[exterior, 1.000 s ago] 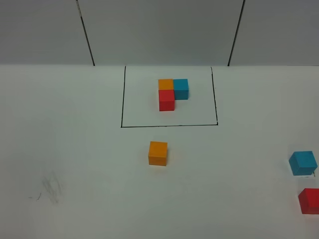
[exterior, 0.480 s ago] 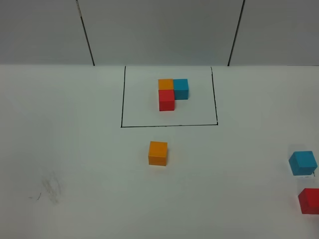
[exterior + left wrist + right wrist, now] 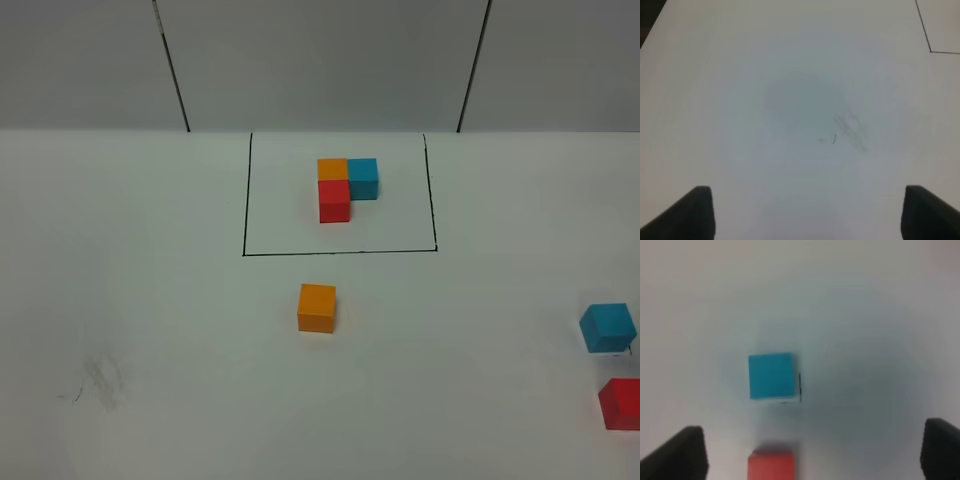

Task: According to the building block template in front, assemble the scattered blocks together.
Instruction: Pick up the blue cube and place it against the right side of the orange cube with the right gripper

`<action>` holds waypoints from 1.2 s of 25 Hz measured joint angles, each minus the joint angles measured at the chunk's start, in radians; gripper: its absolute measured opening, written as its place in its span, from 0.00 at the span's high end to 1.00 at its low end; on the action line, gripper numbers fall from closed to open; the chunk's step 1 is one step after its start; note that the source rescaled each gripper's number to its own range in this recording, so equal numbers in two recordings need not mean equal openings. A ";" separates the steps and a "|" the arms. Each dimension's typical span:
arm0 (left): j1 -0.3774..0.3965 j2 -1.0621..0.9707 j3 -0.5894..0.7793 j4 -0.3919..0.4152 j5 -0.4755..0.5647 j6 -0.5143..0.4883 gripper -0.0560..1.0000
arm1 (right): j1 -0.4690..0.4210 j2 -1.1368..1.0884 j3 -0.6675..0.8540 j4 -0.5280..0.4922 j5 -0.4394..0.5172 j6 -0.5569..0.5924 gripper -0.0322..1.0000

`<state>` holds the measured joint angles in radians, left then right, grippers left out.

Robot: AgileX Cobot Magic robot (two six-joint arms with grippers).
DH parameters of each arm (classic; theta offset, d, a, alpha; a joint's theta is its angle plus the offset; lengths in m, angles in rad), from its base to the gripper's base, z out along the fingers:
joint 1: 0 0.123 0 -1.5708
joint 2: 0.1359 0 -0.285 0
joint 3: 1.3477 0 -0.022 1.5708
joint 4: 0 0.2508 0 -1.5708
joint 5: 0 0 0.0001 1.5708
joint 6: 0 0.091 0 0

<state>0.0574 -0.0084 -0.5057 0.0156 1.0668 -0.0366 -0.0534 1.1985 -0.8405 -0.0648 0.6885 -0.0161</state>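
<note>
Opening position, and nothing is assembled yet. At the back of the white surface (image 3: 150, 300) sits the building block template (image 3: 345, 188), an L-shaped cluster of three small matte cubes inside a thin black drawn rectangle (image 3: 340, 252): orange at the rear, blue touching its right side, red touching its front.

The loose orange cube (image 3: 316, 306), plain and matte, stands alone just in front of that rectangle. Well off to the right, near the edge of the high view, is the loose sky-blue cube (image 3: 607, 327), with the loose red cube (image 3: 621, 403) near it on the front side, the two apart.

Neither arm shows in the high view. The left end effector (image 3: 807, 215) looks down on bare surface and a grey smudge (image 3: 850, 127), its fingers spread wide and gripping nothing. The right end effector (image 3: 812, 452) is also spread wide and empty, and its camera has the loose sky-blue cube (image 3: 771, 375) almost centred, with the loose red cube (image 3: 771, 465) at the frame's edge.

My read: this is the approach to the first pick, most likely the sky-blue one with the right arm. That calls for dropping squarely over it with the fingers straddling two opposite faces and clear of the red neighbour, then carrying it across to sit flush against the orange cube's right side.
</note>
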 joint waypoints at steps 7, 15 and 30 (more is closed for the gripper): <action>0.000 0.000 0.000 0.000 0.000 0.000 0.33 | 0.007 0.232 -0.076 -0.011 -0.023 0.001 0.15; 0.000 0.000 0.000 0.000 0.000 0.000 0.33 | 0.049 0.420 -0.076 -0.054 -0.141 0.000 0.15; 0.000 0.000 0.000 0.000 0.000 0.001 0.33 | 0.049 0.571 -0.076 -0.049 -0.202 0.000 0.16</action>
<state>0.0574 -0.0084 -0.5057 0.0156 1.0668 -0.0357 -0.0043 1.7696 -0.9167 -0.1135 0.4867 -0.0157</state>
